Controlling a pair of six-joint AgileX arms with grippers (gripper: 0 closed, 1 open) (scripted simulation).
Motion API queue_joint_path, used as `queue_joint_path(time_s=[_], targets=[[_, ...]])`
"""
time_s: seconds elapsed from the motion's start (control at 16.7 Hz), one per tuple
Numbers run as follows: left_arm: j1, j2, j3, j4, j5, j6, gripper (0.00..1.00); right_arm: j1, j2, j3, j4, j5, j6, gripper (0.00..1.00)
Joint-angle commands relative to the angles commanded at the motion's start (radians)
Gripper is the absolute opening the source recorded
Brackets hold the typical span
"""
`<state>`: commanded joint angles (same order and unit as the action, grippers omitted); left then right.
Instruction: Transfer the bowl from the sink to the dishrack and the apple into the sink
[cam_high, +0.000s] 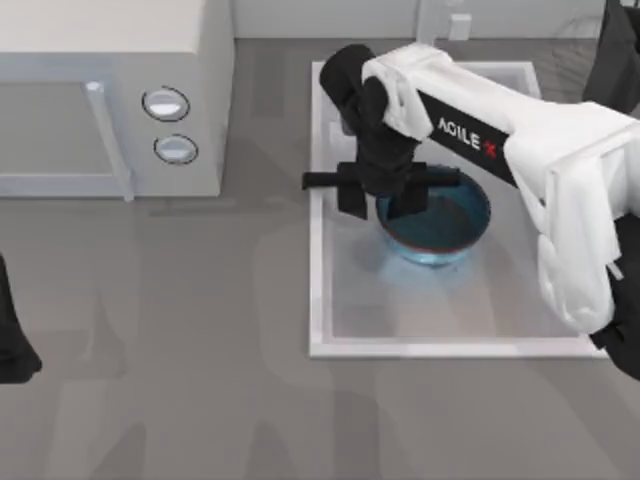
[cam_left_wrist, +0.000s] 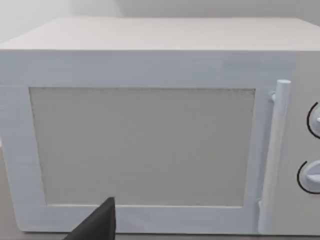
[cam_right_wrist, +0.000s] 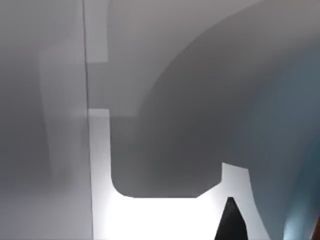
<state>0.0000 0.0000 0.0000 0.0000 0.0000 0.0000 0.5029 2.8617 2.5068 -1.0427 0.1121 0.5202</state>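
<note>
Right claw (cam_high: 385, 205), fingers spread either side of the near-left rim of the bowl (cam_high: 445, 232), which sits inside the sink (cam_high: 318, 300) toward the faucet end; left arm parked, its claw state indiscernible.

Seemingly a kitchen: microwave (cam_high: 110, 95) beside white sink (cam_high: 318, 300).
</note>
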Motion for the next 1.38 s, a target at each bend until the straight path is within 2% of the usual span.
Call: queue_joint_path(time_s=[0.12, 0.18, 0.84, 1.38], targets=[[0.000, 0.000, 0.000, 0.000, 0.000, 0.000, 1.00, 0.000, 0.000, 0.000, 0.000, 0.000, 0.000, 0.02], [0.000, 0.000, 0.000, 0.000, 0.000, 0.000, 1.00, 0.000, 0.000, 0.000, 0.000, 0.000, 0.000, 0.00], [0.000, 0.000, 0.000, 0.000, 0.000, 0.000, 1.00, 0.030, -0.042, -0.031, -0.021, 0.003, 0.008, 0.00], [0.000, 0.000, 0.000, 0.000, 0.000, 0.000, 1.00, 0.237, -0.559, -0.316, -0.260, 0.031, 0.236, 0.00]])
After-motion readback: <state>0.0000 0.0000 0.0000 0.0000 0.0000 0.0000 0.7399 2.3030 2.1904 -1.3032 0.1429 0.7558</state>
